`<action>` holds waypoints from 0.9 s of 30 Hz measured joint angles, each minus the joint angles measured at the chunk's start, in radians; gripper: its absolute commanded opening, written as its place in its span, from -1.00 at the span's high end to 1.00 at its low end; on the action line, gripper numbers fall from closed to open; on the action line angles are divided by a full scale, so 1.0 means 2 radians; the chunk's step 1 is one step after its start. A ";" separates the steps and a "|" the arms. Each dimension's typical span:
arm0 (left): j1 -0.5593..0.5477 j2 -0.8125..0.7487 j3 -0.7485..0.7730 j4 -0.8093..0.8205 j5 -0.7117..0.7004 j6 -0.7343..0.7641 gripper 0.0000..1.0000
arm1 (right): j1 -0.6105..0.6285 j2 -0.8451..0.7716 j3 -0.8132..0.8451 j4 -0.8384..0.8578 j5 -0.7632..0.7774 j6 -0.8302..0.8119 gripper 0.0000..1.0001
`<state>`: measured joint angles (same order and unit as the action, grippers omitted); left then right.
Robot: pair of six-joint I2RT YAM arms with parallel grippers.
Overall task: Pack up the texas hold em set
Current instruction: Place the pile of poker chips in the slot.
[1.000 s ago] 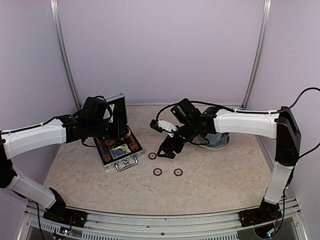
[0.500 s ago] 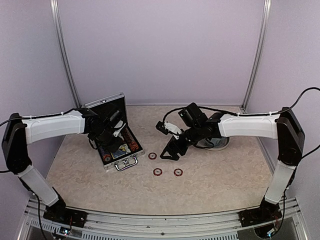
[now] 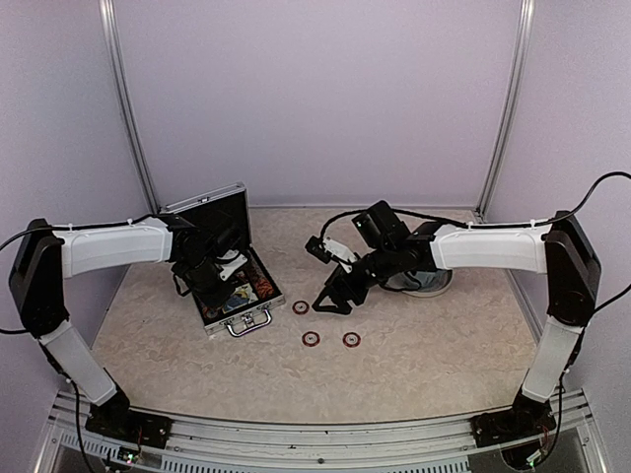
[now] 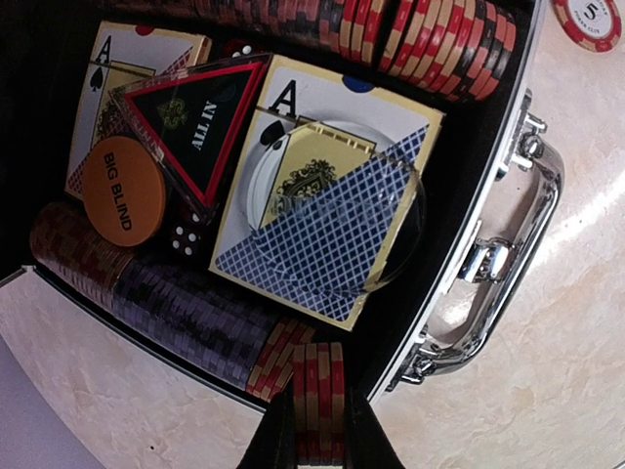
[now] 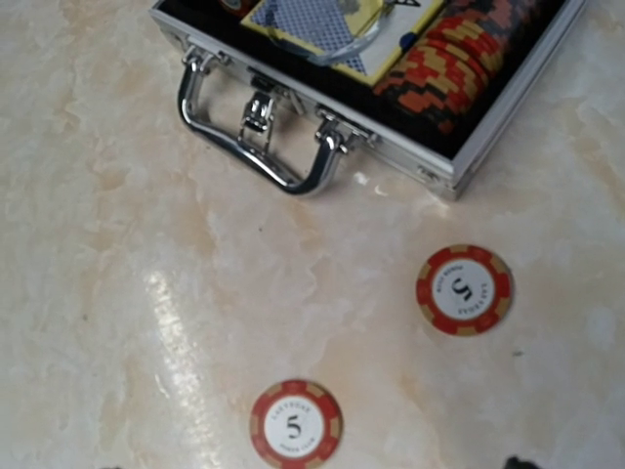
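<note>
Swung in over the open briefcase [image 3: 240, 313] by the table's [image 3: 424, 374] left edge, my left gripper [image 4: 317, 437] clamps a chip stack [image 4: 317, 386]; my right gripper [image 3: 329, 302] hangs spread over three loose chips [image 3: 311, 339] still unpacked.

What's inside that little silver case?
Inside the case: rows of chips, two card boxes, a black ALL IN triangle, an orange BIG BLIND disc, a clear disc and red dice. The triangle and orange disc overlap one box; anything underneath the boxes is hidden.
</note>
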<state>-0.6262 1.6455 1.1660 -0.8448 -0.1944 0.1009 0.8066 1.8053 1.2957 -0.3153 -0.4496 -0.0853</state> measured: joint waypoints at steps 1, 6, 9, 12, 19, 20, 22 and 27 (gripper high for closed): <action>0.001 0.000 0.000 0.000 0.002 0.003 1.00 | 0.000 0.001 0.000 0.000 -0.001 0.000 -0.67; 0.002 0.000 0.000 -0.001 0.013 0.017 1.00 | 0.000 0.006 0.000 0.000 -0.002 0.000 -0.67; 0.003 0.000 -0.003 -0.001 0.015 0.021 1.00 | 0.000 0.008 0.000 0.000 -0.002 0.000 -0.66; 0.009 0.000 -0.006 -0.001 0.016 0.022 1.00 | 0.000 0.010 0.000 0.000 -0.002 0.000 -0.66; 0.015 0.000 -0.007 -0.001 0.018 0.024 1.00 | 0.000 0.017 0.000 0.000 -0.002 0.000 -0.66; 0.015 0.000 -0.007 -0.001 0.019 0.025 1.00 | 0.000 0.018 0.000 0.000 -0.002 0.000 -0.66; 0.015 0.000 -0.009 -0.001 0.019 0.026 1.00 | 0.000 0.019 0.000 0.000 -0.002 0.000 -0.66; 0.016 0.000 -0.013 -0.002 0.021 0.030 1.00 | 0.000 0.022 0.001 0.000 -0.005 0.000 -0.66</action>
<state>-0.5941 1.6455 1.1400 -0.8494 -0.1524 0.1604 0.8066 1.8500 1.2972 -0.3157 -0.4595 -0.0849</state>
